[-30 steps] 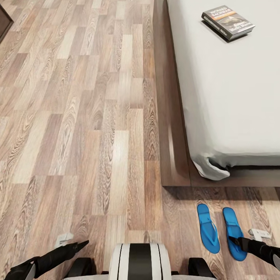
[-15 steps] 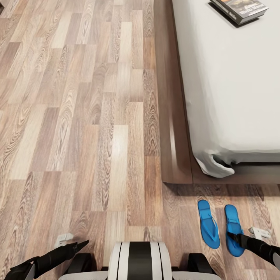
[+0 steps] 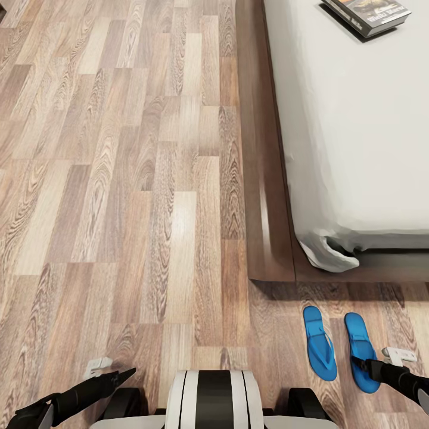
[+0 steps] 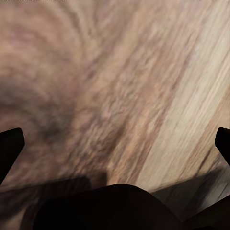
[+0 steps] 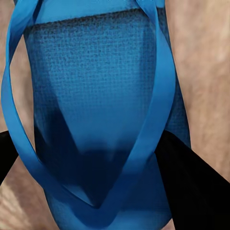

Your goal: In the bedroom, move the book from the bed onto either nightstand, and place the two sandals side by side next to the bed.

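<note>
Right gripper [image 5: 115,158] jaws spread, straddling the right sandal [image 3: 360,351] on the floor [image 3: 119,179] just off the bed [image 3: 357,149] foot corner; left sandal [image 3: 319,342] just beside it. Book [image 3: 366,12] on bed. Left gripper [image 4: 115,143] jaws spread, low over floor.

Two blue sandals lie on the wood floor: one [image 3: 319,342] on the left, one [image 3: 361,350] on the right. One book [image 3: 366,13] rests on one bed [image 3: 351,137]. Two grippers are present, left [image 3: 122,375] and right [image 3: 360,363].
</note>
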You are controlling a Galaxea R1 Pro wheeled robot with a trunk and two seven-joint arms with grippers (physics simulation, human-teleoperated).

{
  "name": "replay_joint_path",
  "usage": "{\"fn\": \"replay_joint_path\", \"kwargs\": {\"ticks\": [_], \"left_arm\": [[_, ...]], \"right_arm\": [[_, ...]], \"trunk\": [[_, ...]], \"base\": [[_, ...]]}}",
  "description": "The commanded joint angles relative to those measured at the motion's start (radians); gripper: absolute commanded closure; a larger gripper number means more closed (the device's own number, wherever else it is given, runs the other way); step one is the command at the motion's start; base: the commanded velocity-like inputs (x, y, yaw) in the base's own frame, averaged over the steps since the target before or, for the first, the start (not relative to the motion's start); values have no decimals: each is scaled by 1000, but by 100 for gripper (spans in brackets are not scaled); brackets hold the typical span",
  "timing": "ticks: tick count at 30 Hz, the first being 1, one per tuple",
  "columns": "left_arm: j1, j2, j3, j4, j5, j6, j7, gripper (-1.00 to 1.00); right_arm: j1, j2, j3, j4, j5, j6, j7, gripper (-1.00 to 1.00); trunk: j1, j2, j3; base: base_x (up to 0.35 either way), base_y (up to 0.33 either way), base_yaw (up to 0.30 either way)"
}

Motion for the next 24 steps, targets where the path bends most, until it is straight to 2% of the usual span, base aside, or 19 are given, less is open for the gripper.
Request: {"fn": "replay_joint_path", "kwargs": {"ticks": [1,11,14,24], "left_arm": [[-1,-1,7,-1,-8,9,-7,-100],[-1,-1,6,-1,-8,11,-7,-100],[-1,-1,6,-1,-9,11,-7,-100],[-1,-1,6,-1,-9,9,-7,-100]], "right_arm": [[-2,-1,3,4,1,78,0,100],[-2,-1,3,4,1,78,0,100],[-2,-1,2,4,1,78,0,100],[-2,-1,3,4,1,78,0,100]], "trunk": [[0,0,0],[0,0,0],[-1,1,11],[-1,1,11]], "base": [[0,0,0],[0,0,0],[0,0,0],[0,0,0]]}}
